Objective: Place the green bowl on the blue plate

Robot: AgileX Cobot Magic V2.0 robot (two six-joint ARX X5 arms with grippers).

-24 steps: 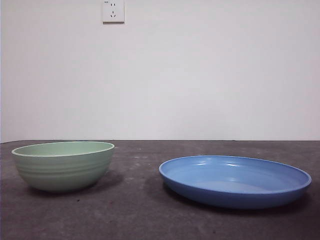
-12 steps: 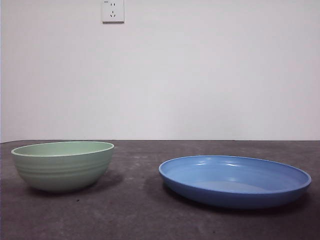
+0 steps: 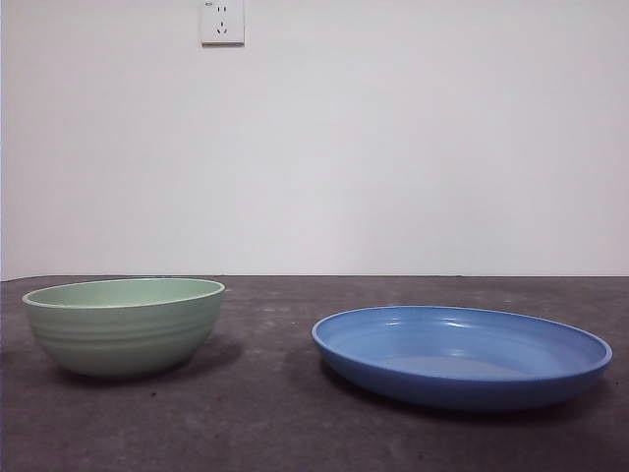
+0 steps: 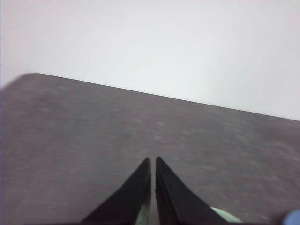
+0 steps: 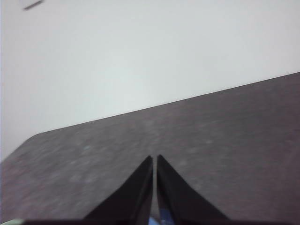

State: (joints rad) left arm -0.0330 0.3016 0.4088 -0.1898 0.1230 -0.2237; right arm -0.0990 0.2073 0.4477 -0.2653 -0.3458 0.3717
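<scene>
The biggest thing is the white wall behind everything, one wall only, and it carries one white socket high up. Below it lies one dark grey table, and its surface is speckled and matte.

On the table there is one blue plate, wide and shallow, standing flat toward the right side of the front view. Its rim slopes up and shines a little. There is also one green bowl, narrower than the plate, standing upright toward the left side of that view, with faint ridges around its outer wall and a paler rim. The bowl and the plate are apart, with bare table between them; the bowl is not on the plate.

There are two grippers, and neither one shows in the front view. The left gripper has its two black jaws pressed together at the tips, holding nothing, above the table; a small piece of green bowl shows beside its jaws. The right gripper also has its two jaws closed tip to tip, empty, over the table
</scene>
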